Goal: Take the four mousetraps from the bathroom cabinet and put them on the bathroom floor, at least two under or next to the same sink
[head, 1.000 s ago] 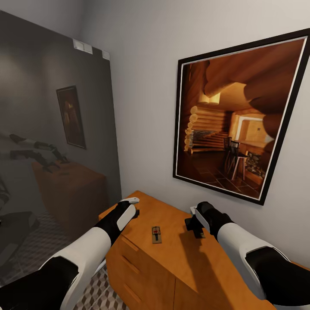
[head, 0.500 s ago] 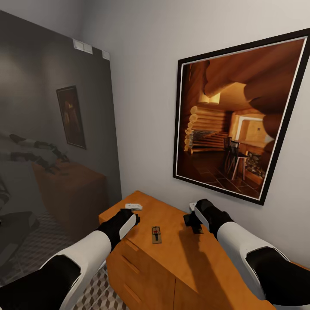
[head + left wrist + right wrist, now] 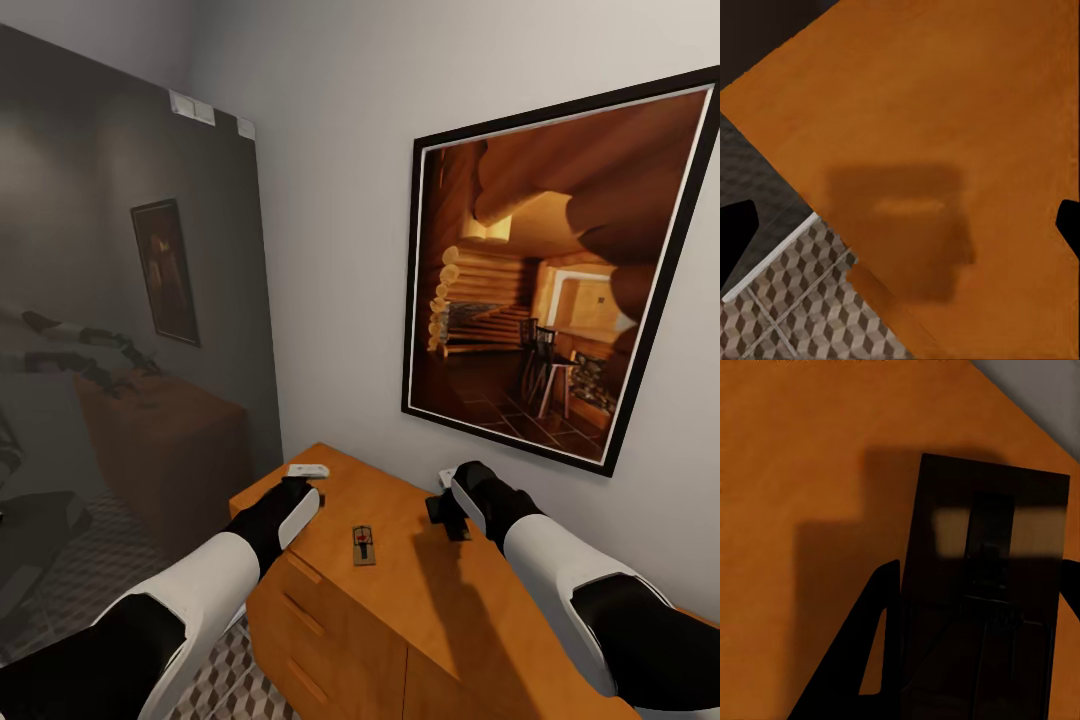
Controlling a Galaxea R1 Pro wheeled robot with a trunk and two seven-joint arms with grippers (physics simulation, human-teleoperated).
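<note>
One mousetrap point(image 3: 363, 544), a small brown board with wire and a red mark, lies on the cabinet point(image 3: 440, 610) top between both arms. Left end effector point(image 3: 308, 481) has shifted slightly since earlier; its fingers stand wide. Right end effector point(image 3: 445, 512): cannot tell.

Pale grey wall point(image 3: 350, 200) ahead of me, big black-framed picture point(image 3: 555, 270) of a log-cabin room hung tilted on it, dark mirror point(image 3: 120, 330) at my left, cube-patterned tile floor point(image 3: 225, 680) below, soft even light
</note>
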